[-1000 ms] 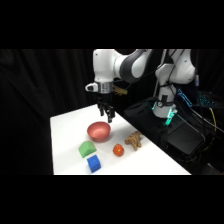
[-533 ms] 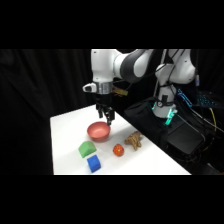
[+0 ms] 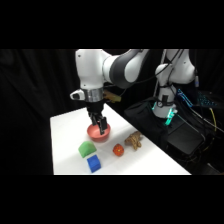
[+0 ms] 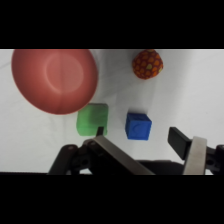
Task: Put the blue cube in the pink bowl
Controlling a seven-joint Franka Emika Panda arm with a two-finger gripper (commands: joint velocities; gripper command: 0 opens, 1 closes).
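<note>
We see the blue cube (image 4: 138,125) lying flat on the white desk (image 4: 200,90), squarish with no clear long axis, its edges slightly skewed in the wrist view. It sits just beside the green block (image 4: 92,119), apart from the pink bowl (image 4: 54,80). The end effector (image 4: 145,142), fingers spread and empty, hangs above, with the cube showing between its fingers; from the side it hangs over the bowl.

The arm (image 3: 120,67) is glossy white with rounded segments and dark grey joints. A black linkage (image 4: 100,157) carries two black fingers (image 4: 179,141), each bearing a pale strip.
</note>
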